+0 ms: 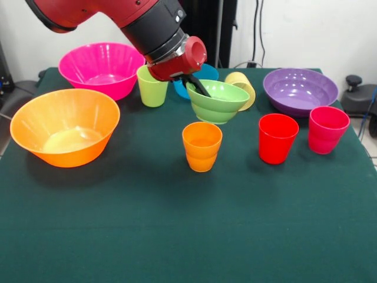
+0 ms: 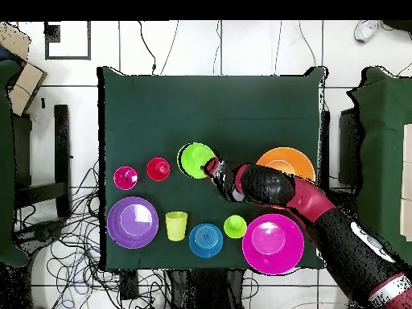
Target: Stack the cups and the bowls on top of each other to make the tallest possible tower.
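Above the green table (image 1: 177, 236), the light green bowl (image 1: 221, 101) is pinched by its rim in the gripper (image 1: 197, 86); tilted, it could slip or land crooked on the orange cup (image 1: 202, 146).

the dark green table (image 1: 177, 236) carries an orange cup (image 1: 202, 145) at its centre, red cup (image 1: 277, 138) and pink-red cup (image 1: 327, 129) toward 3 o'clock, orange bowl (image 1: 65, 127) at 9, pink bowl (image 1: 101, 69) at 11, purple bowl (image 1: 300, 90) at 1.

I have the red and black arm (image 1: 126, 20) coming in from the upper left of the front frame — its gripper (image 1: 197, 86) angled down-right, fingers clamped.
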